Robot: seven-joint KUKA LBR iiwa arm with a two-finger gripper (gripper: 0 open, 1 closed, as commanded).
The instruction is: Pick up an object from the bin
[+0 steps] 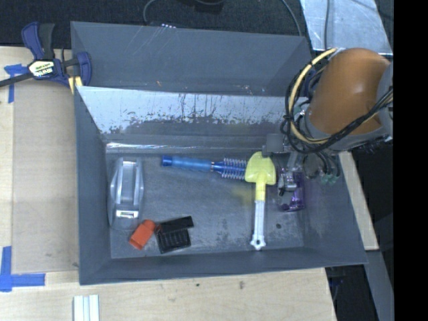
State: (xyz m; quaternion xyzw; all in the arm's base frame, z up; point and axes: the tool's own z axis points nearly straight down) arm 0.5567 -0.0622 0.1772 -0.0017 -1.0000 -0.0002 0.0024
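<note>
The grey metal bin (200, 112) has sloping walls round a flat floor, and the arm comes in over its right wall, with its rounded orange cover (348, 92) above that rim. The pincer (291, 182) is low at the right end of the floor, close to the foot of the right wall. Dark wrist parts and looped cables crowd it, so it cannot be told whether it is apart or together.

A small purple translucent piece (295, 199) lies at its tip, near the floor's right edge. Whether the pincer grips this piece cannot be made out.

Just to the left lies a toy shovel with a yellow plastic blade and a white handle (260, 169). Its blade is near the pincer and its handle runs toward the front wall, almost to the floor's front edge. A blue bottle brush with coiled bristles (194, 165) lies along the back of the floor, its bristle end touching or just beside the yellow blade.

The floor's middle is bare between the shovel and the left group. That group holds a clear plastic rounded case (126, 189) by the left wall, a small orange block (142, 235) in the front left corner, and a black ribbed rectangular piece (175, 233) just beside the block.
</note>
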